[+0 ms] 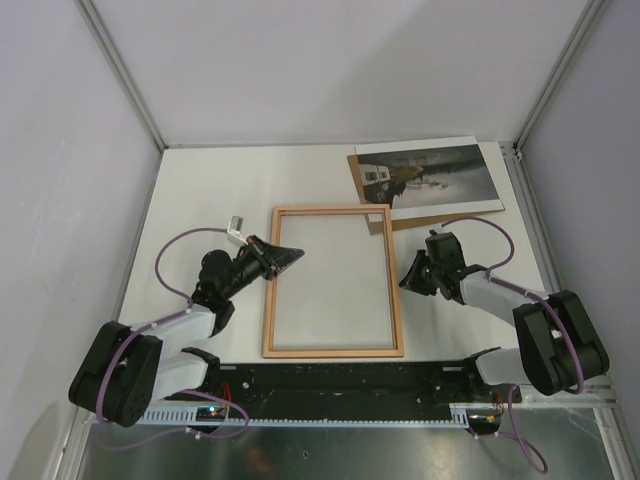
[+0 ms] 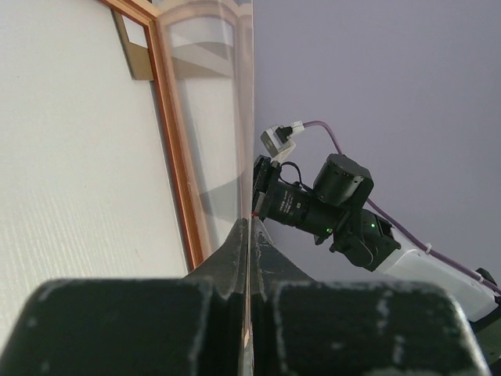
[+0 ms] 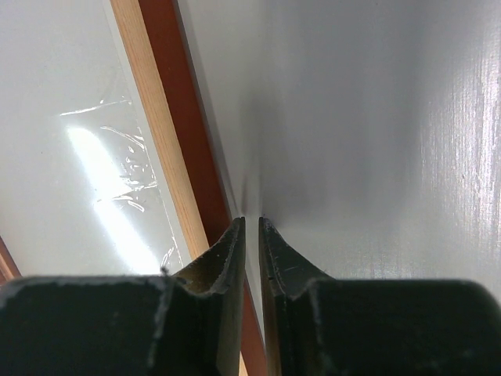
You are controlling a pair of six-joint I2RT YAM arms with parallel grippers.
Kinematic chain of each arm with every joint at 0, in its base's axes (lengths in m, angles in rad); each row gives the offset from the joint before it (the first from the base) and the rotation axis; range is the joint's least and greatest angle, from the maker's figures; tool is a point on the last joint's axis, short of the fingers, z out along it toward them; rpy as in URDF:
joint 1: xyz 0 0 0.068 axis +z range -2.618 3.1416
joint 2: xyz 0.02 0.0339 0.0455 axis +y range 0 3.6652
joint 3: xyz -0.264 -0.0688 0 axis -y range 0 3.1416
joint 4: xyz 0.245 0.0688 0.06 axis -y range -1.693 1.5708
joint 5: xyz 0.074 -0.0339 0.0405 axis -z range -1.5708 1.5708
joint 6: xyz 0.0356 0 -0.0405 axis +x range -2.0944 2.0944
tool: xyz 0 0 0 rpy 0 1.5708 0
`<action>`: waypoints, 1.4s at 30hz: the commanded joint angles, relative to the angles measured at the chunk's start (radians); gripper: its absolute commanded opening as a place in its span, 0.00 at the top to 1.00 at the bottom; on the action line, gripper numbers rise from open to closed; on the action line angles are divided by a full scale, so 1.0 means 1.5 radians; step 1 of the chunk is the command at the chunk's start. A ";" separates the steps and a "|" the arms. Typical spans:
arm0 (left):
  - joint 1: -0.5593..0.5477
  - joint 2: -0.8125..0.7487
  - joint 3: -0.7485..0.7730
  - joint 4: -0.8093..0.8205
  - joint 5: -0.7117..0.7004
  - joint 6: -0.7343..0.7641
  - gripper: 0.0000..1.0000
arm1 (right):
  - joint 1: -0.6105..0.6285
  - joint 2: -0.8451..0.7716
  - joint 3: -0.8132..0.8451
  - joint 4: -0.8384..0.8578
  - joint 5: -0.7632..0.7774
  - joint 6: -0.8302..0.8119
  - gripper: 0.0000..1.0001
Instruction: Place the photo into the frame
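The frame (image 1: 330,351) lies flat in the middle of the table, pale wood side up. The photo (image 1: 430,172) lies at the back right, on top of a brown backing board (image 1: 360,185). My left gripper (image 1: 298,252) reaches in over the frame's left rail. In the left wrist view it (image 2: 251,223) is shut on the edge of the clear pane (image 2: 219,141), beside the wooden rail (image 2: 176,157). My right gripper (image 1: 405,283) sits low against the frame's right rail. Its jaws (image 3: 251,221) stand a narrow gap apart beside the red-orange edge (image 3: 184,133), nothing pinched at the tips.
White walls with metal corner posts (image 1: 125,75) close in the table at the back and sides. A black base rail (image 1: 340,385) runs along the near edge between the arms. A black-and-white arm with a purple cable (image 2: 337,207) shows in the left wrist view.
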 commanded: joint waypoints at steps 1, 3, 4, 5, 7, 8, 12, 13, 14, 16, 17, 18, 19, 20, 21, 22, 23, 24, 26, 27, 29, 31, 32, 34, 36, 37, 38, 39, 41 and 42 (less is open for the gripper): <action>-0.004 0.007 0.021 0.040 -0.011 0.007 1.00 | -0.003 0.007 -0.002 0.005 0.004 -0.011 0.84; -0.004 0.012 0.023 0.041 -0.011 0.009 1.00 | -0.004 0.010 -0.002 0.006 0.003 -0.011 0.84; -0.004 0.014 0.024 0.041 -0.011 0.009 1.00 | -0.004 0.010 -0.002 0.007 0.003 -0.011 0.84; -0.004 0.016 0.025 0.041 -0.011 0.010 1.00 | -0.004 0.012 -0.002 0.008 0.002 -0.011 0.84; -0.004 0.021 0.027 0.040 -0.010 0.012 1.00 | -0.004 0.013 -0.002 0.009 0.002 -0.010 0.84; -0.004 0.023 0.029 0.040 -0.010 0.012 1.00 | -0.004 0.013 -0.002 0.009 0.001 -0.010 0.84; -0.004 0.027 0.030 0.041 -0.010 0.015 1.00 | -0.004 0.014 -0.002 0.011 0.000 -0.010 0.84; -0.004 0.029 0.031 0.041 -0.010 0.016 1.00 | -0.004 0.015 -0.002 0.012 0.000 -0.010 0.85; -0.004 0.029 0.031 0.041 -0.010 0.016 1.00 | -0.004 0.015 -0.002 0.011 0.000 -0.009 0.85; -0.004 0.033 0.032 0.041 -0.008 0.017 1.00 | -0.004 0.015 -0.002 0.010 0.000 -0.009 0.85; -0.004 0.034 0.032 0.041 -0.008 0.016 1.00 | -0.004 0.016 -0.002 0.010 0.000 -0.010 0.85; -0.004 0.036 0.032 0.042 -0.007 0.016 1.00 | -0.004 0.016 -0.003 0.010 0.000 -0.010 0.85; -0.004 0.037 0.031 0.042 -0.007 0.015 1.00 | -0.004 0.015 -0.003 0.009 0.000 -0.010 0.85; -0.004 0.037 0.031 0.043 -0.007 0.014 1.00 | -0.004 0.015 -0.002 0.008 0.000 -0.010 0.85; -0.004 0.037 0.030 0.043 -0.007 0.014 1.00 | -0.004 0.016 -0.002 0.008 0.001 -0.010 0.85; -0.004 0.037 0.029 0.043 -0.007 0.014 1.00 | -0.004 0.015 -0.002 0.008 0.001 -0.010 0.85; -0.004 0.037 0.028 0.044 -0.008 0.014 1.00 | -0.004 0.015 -0.002 0.007 0.001 -0.010 0.85; -0.004 0.036 0.028 0.044 -0.007 0.014 1.00 | -0.004 0.016 -0.002 0.008 0.000 -0.010 0.85; -0.004 0.037 0.026 0.043 -0.008 0.016 1.00 | -0.004 0.015 -0.002 0.007 0.000 -0.010 0.85; -0.004 0.037 0.025 0.044 -0.008 0.017 1.00 | -0.004 0.014 -0.002 0.007 0.000 -0.010 0.85; -0.005 0.039 0.025 0.045 -0.008 0.018 1.00 | -0.004 0.013 -0.002 0.005 0.000 -0.009 0.85; -0.005 0.040 0.023 0.046 -0.010 0.019 1.00 | -0.004 0.013 -0.002 0.006 -0.001 -0.010 0.85; -0.004 0.041 0.021 0.048 -0.011 0.019 1.00 | -0.003 0.014 -0.002 0.006 -0.001 -0.010 0.85; -0.004 0.042 0.020 0.051 -0.013 0.019 1.00 | -0.004 0.014 -0.002 0.006 -0.001 -0.011 0.85; -0.004 0.043 0.019 0.053 -0.012 0.019 1.00 | -0.004 0.015 -0.003 0.006 -0.002 -0.011 0.85; -0.004 0.043 0.018 0.054 -0.013 0.020 1.00 | -0.004 0.014 -0.002 0.006 -0.002 -0.011 0.85; -0.005 0.045 0.017 0.055 -0.014 0.020 1.00 | -0.004 0.015 -0.002 0.006 -0.002 -0.011 0.85; -0.004 0.047 0.016 0.056 -0.013 0.019 1.00 | -0.004 0.015 -0.002 0.006 -0.002 -0.010 0.85; -0.004 0.051 0.014 0.058 -0.014 0.017 1.00 | -0.004 0.014 -0.002 0.006 -0.003 -0.009 0.85; -0.004 0.053 0.012 0.060 -0.015 0.016 1.00 | -0.004 0.015 -0.002 0.004 -0.003 -0.009 0.85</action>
